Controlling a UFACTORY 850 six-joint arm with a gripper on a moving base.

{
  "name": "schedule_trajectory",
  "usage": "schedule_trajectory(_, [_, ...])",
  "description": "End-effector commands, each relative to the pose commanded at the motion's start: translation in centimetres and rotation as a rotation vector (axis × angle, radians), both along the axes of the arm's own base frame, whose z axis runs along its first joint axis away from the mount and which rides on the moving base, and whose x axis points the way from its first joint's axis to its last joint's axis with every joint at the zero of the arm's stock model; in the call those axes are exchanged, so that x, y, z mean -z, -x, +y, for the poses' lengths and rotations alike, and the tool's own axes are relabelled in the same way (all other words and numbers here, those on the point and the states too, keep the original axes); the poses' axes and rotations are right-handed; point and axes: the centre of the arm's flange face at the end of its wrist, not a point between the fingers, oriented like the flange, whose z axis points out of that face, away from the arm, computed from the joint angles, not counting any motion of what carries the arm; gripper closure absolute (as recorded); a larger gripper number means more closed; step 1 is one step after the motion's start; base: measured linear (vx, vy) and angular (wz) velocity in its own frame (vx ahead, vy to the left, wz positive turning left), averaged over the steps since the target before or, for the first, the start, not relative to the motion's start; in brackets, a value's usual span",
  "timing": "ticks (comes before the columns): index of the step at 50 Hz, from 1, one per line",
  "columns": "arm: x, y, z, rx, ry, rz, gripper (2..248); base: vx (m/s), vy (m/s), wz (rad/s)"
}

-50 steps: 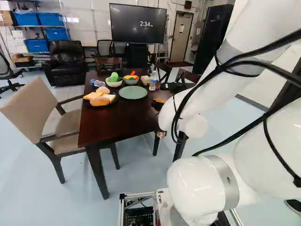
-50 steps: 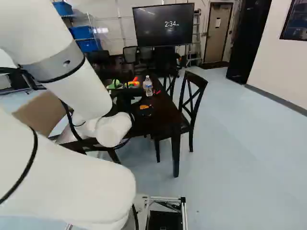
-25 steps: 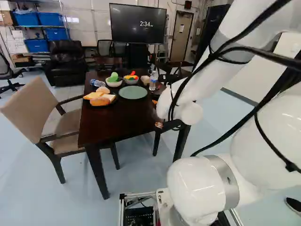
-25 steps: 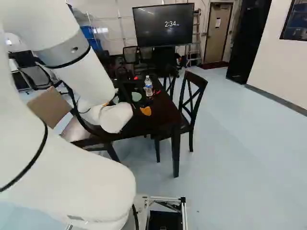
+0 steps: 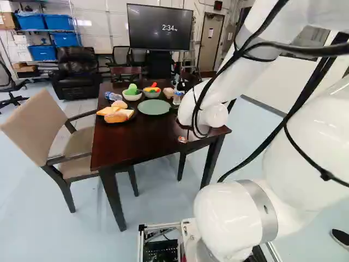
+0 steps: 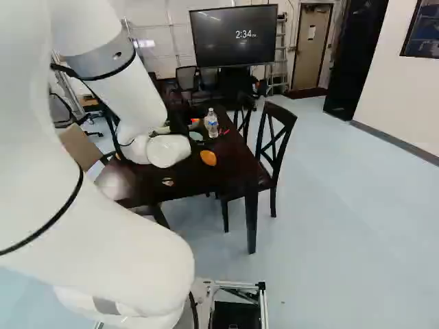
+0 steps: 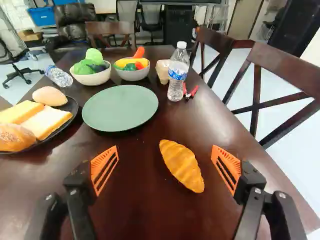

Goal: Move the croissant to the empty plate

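A croissant lies on the dark counter, nearer and right of the green plate. The hand, fingers spread wide, grips nothing.

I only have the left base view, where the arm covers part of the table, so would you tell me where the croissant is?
Observer: In the wrist view the croissant lies directly on the dark table.

Operator: Thank you. How do the fingers of the gripper stand?

Observer: The gripper is open; the wrist view shows the croissant between its two orange pads, touching neither.

Operator: Does it look centred between them?

Observer: No, in the wrist view it appears closer to the pad farther from the black plate of bread.
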Motion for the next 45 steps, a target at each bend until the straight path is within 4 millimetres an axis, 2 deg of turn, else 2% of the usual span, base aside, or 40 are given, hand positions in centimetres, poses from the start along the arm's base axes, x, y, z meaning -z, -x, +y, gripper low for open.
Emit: schedule_trajectory(45, [-2.4,-6.2,1.4,-0.08,0.094,0.254,3,0.0,0.0,0.0])
